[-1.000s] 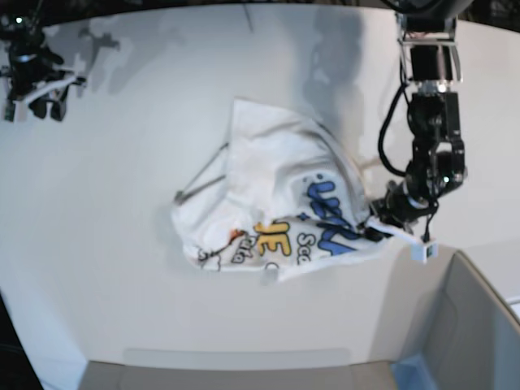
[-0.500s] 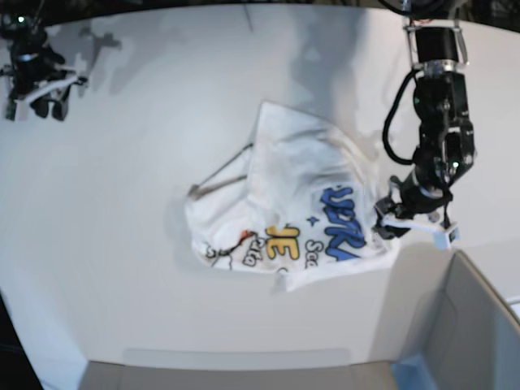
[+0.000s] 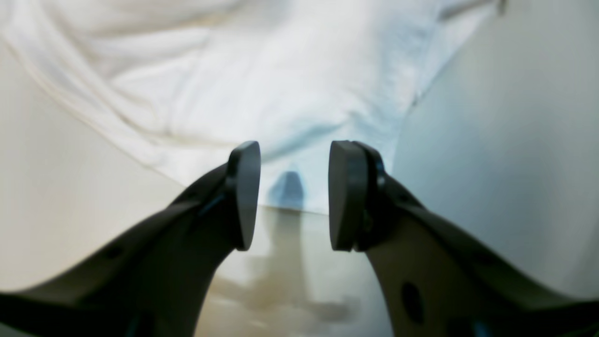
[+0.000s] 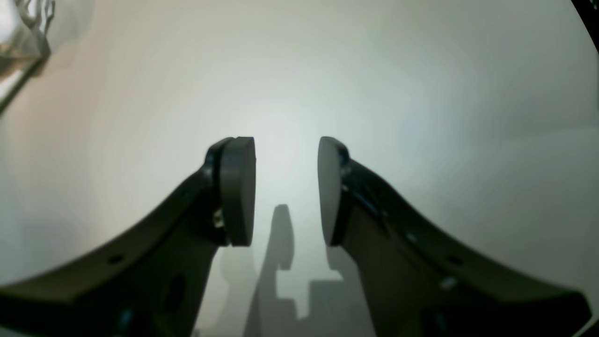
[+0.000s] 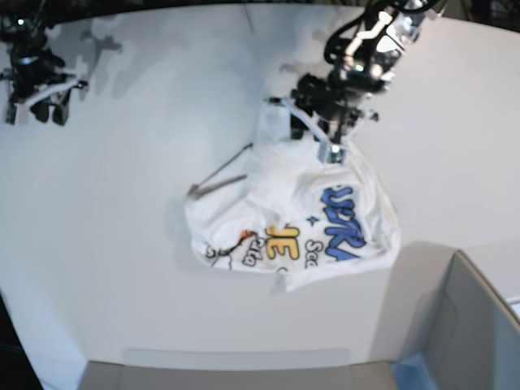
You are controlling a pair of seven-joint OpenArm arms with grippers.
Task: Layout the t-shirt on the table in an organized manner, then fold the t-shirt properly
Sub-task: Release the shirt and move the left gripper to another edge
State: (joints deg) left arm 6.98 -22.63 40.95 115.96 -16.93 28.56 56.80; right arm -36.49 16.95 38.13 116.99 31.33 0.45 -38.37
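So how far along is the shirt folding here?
Nothing looks finished: the t-shirt lies crumpled on the table, print partly showing. The open left gripper is over its far end, holding nothing. Spreading it flat and folding are both left.

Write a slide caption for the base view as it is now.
One open tool hovers over a crumpled white t-shirt with blue and yellow lettering, on a white table.

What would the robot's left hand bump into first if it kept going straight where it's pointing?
Probably the t-shirt: its edge shows between the left hand's open fingertips, though how far below is unclear.
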